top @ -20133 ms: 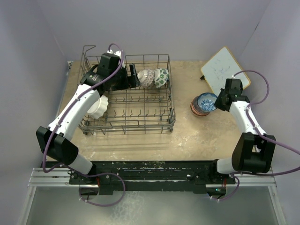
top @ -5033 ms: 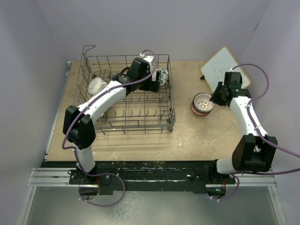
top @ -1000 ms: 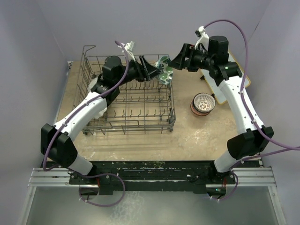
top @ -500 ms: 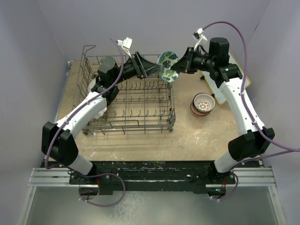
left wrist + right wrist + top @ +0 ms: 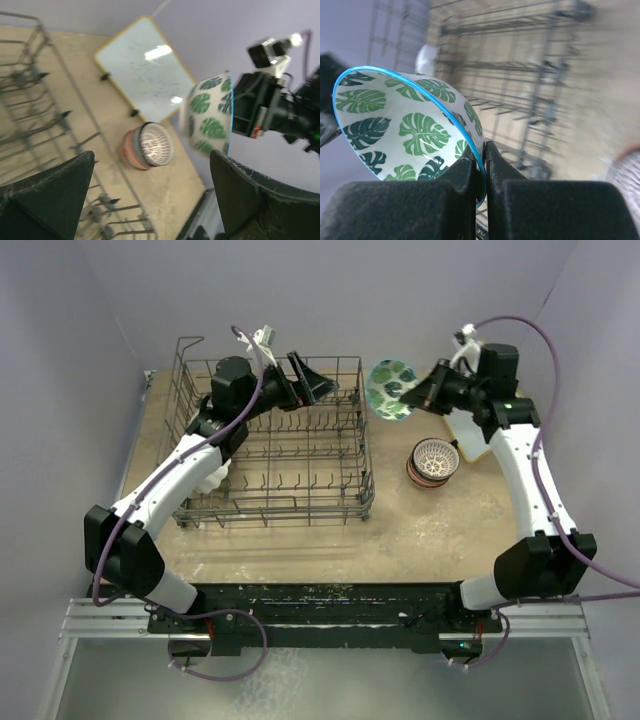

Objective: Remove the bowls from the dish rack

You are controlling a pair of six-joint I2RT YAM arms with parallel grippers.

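Stack [image 5: 433, 462] on worktop [image 5: 420, 530]; leaf bowl [image 5: 410, 130] clamped in right tool [image 5: 484, 160]; left tool [image 5: 151, 157] agape, empty; white bowl [image 5: 425, 59] left in dish rack [image 5: 270, 455].

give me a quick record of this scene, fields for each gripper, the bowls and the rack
right gripper: shut on the rim of the green leaf bowl, held in the air right of the rack
left gripper: open, empty, over the rack's far side
dish rack: one white bowl visible at its left side
stack of bowls: on the table, right of the rack
whiteboard: beyond the stack
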